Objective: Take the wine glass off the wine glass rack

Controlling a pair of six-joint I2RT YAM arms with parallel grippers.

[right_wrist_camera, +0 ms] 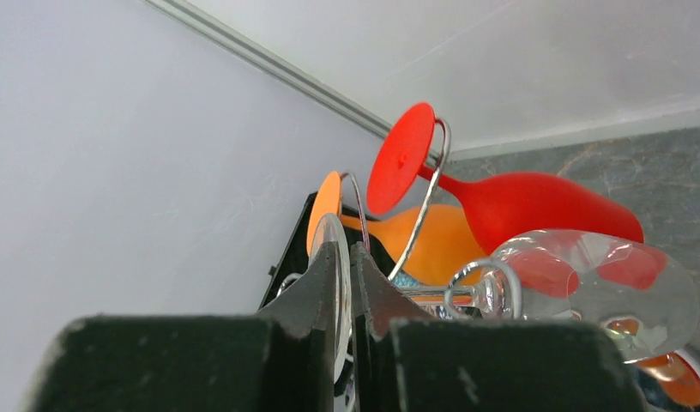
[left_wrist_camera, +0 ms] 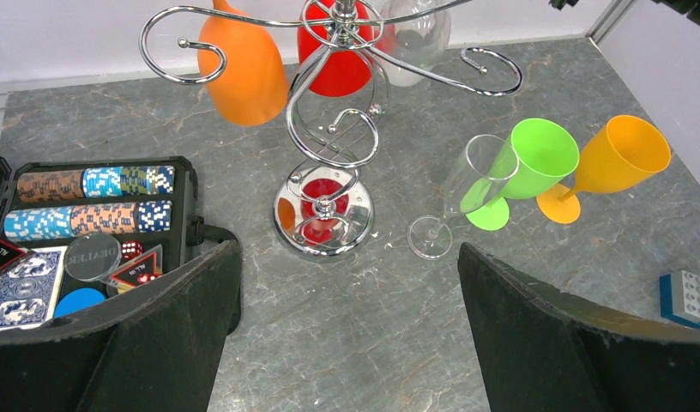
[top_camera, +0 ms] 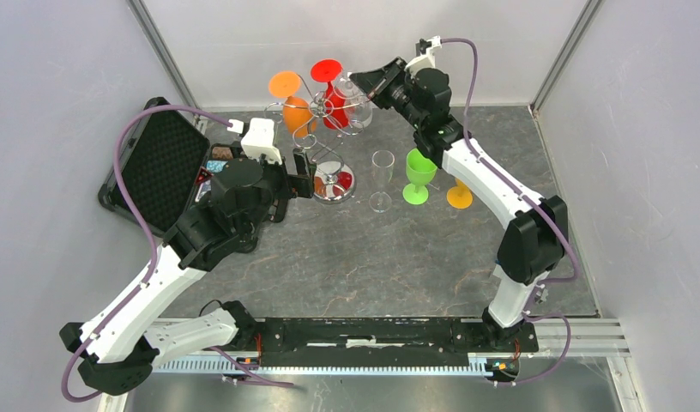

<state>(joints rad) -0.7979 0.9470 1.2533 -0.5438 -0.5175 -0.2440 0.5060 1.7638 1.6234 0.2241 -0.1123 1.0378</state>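
Grey marbled tabletop [top_camera: 346, 257], white walls. The right gripper [right_wrist_camera: 344, 257], lower centre of its wrist view, pinches the thin foot of the clear wine glass [right_wrist_camera: 587, 287], which hangs upside down on the chrome wine glass rack [top_camera: 334, 183] (upper centre from above). The glass is probably light, slippery and fragile: hold gently, slide it outward. The left gripper [left_wrist_camera: 346, 283] is spread near the rack's base.

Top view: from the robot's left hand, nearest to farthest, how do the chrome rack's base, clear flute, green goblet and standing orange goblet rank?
From the left hand:
1. Round mirrored base of the chrome wire rack, right beside it.
2. Clear glass flute, mid-table.
3. Green goblet, further right.
4. Orange goblet, farthest right.
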